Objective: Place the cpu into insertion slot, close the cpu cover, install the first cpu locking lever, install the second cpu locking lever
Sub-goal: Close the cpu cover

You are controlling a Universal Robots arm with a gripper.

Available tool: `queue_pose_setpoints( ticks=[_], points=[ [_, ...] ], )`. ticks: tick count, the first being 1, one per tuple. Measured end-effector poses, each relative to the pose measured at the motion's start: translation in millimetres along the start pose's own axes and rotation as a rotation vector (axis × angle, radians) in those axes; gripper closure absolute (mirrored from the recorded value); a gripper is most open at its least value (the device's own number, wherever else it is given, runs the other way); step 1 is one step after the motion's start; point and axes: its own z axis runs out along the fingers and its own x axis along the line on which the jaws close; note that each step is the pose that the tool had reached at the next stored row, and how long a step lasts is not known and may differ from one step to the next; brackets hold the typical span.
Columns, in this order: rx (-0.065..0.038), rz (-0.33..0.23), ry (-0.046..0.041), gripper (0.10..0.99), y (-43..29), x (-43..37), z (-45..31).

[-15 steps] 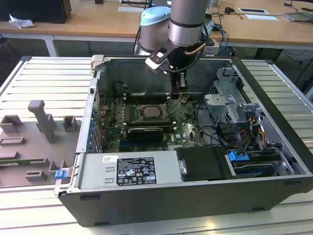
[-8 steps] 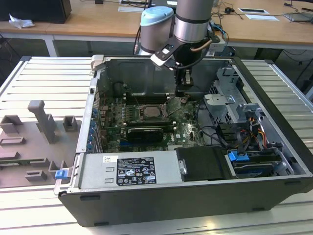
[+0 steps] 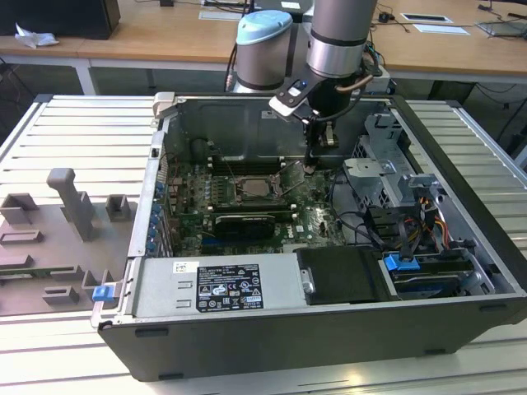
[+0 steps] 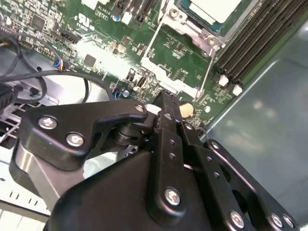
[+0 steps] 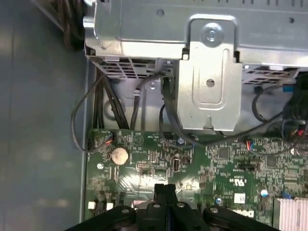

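The cpu (image 4: pixel 214 7) shows its pale metal top in the insertion slot, with the silvery cpu cover (image 4: pixel 192 28) standing open toward my gripper. Two thin bars reach out from the socket toward the gripper, the sides of the open cover, joined at their far end. In the exterior view the cpu (image 3: pixel 254 186) sits mid-board, and my gripper (image 3: pixel 311 169) hangs just to its right, low over the board. My black fingers (image 5: pixel 161 192) are pressed together in both wrist views. The gripper's tip (image 4: pixel 166 102) sits close to the cover's far edge. I cannot tell whether it touches the cover.
A metal drive cage (image 5: pixel 207 86) and black cables (image 5: pixel 96 110) stand past the board's edge. A coin battery (image 5: pixel 119 155) lies near the tip. Long memory slots (image 4: pixel 255 38), the case wall (image 4: pixel 269 120), a black expansion card (image 3: pixel 244 222) and the power supply (image 3: pixel 218 288) surround the socket.
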Motion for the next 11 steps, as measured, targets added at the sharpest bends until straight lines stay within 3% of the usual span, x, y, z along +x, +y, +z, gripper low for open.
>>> queue_pose_setpoints(
  ticks=[3,6,11],
  points=[
    [0.001,-0.001,0.0002,0.980,5.1,-0.3,7.6],
    [0.002,-0.001,0.0002,0.980,5.5,-0.3,14.3],
    [0.002,-0.001,0.0001,0.980,0.2,0.0,14.5]
  ],
)
